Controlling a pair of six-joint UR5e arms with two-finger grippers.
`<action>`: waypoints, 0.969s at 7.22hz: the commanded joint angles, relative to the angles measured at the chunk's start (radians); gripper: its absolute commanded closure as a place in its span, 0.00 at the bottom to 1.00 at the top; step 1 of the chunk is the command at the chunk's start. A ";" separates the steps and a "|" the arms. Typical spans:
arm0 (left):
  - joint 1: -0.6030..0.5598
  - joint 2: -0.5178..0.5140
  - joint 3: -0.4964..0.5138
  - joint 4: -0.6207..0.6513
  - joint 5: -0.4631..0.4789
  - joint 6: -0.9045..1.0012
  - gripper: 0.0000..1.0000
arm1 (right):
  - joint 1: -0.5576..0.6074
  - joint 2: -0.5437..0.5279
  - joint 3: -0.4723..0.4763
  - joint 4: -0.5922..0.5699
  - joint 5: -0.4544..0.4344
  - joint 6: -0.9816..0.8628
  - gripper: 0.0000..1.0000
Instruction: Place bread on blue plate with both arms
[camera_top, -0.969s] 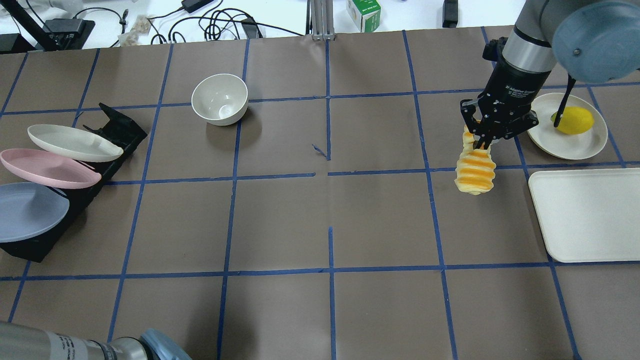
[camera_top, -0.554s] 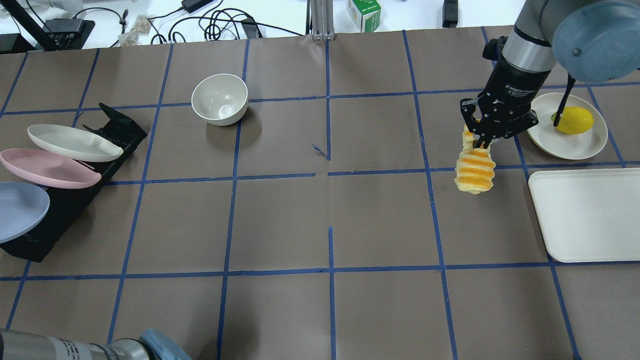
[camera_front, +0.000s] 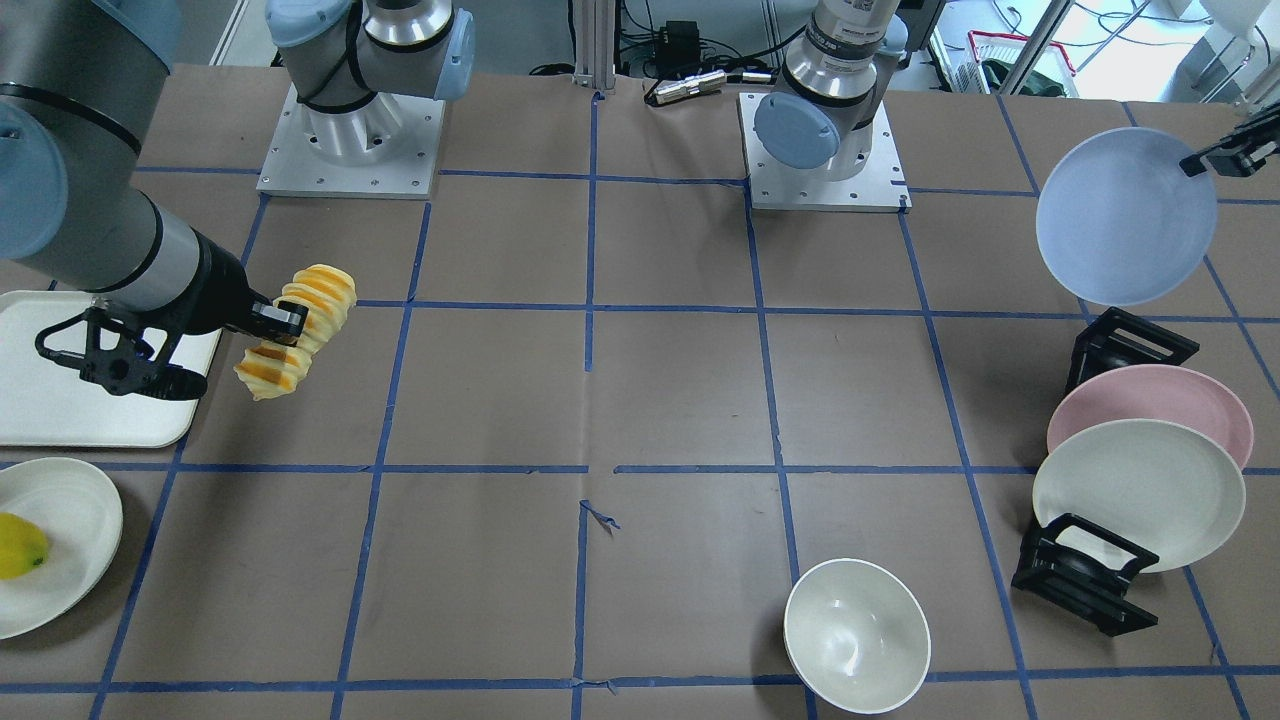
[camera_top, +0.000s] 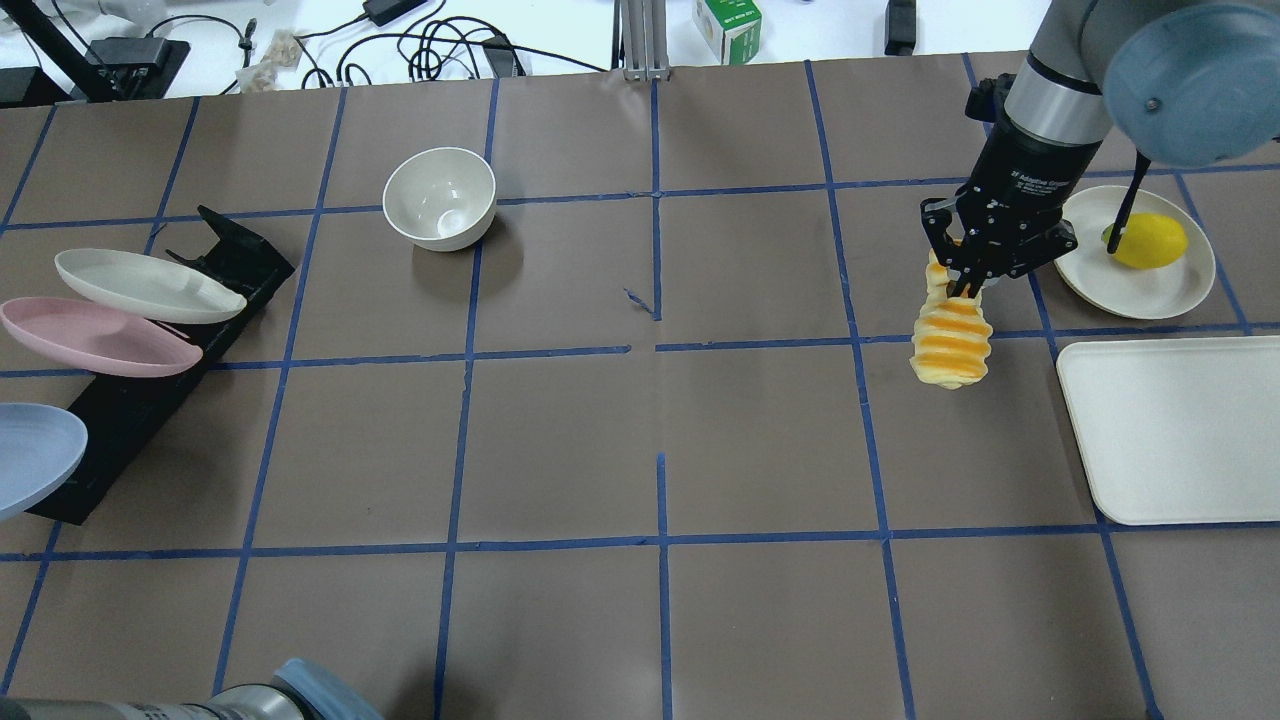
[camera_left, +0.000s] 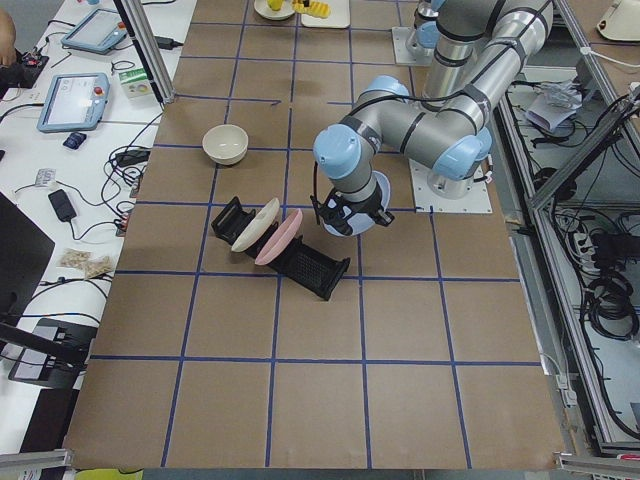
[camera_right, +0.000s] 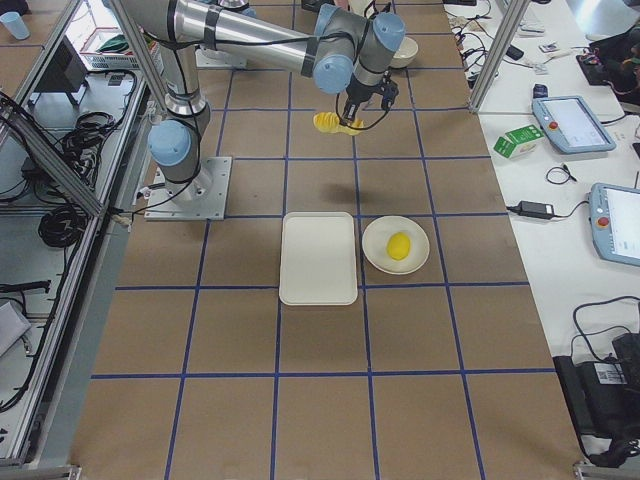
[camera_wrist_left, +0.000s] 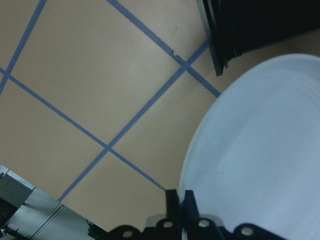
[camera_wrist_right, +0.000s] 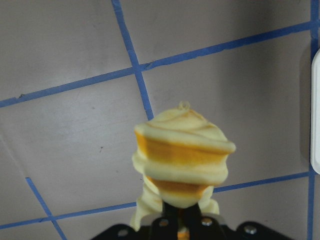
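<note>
My left gripper (camera_front: 1195, 164) is shut on the rim of the blue plate (camera_front: 1125, 215) and holds it in the air, clear of the black rack (camera_front: 1128, 343). The left wrist view shows the closed fingertips (camera_wrist_left: 173, 196) pinching the plate's edge (camera_wrist_left: 260, 150). In the overhead view only part of the blue plate (camera_top: 35, 455) shows at the left edge. My right gripper (camera_top: 965, 288) is shut on the middle of the bread (camera_top: 950, 345), which hangs above the table. The bread also shows in the right wrist view (camera_wrist_right: 182, 155).
The black rack (camera_top: 150, 410) holds a pink plate (camera_top: 95, 335) and a cream plate (camera_top: 145, 285). A white bowl (camera_top: 440, 198) stands at the back left. A white tray (camera_top: 1180, 430) and a cream plate (camera_top: 1120, 285) with a lemon (camera_top: 1148, 240) lie at the right.
The blue plate has been lifted up and away from the rack, held by my left gripper. The right gripper and the bread have barely moved.
</note>
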 joint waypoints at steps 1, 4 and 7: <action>-0.135 0.074 -0.065 -0.112 -0.149 -0.056 1.00 | 0.008 -0.012 -0.012 -0.002 0.004 0.000 1.00; -0.570 0.056 -0.139 0.214 -0.212 -0.122 1.00 | 0.039 -0.021 -0.015 -0.028 0.002 -0.001 1.00; -0.915 -0.069 -0.413 0.901 -0.428 -0.272 1.00 | 0.080 -0.013 -0.017 -0.071 0.004 0.002 1.00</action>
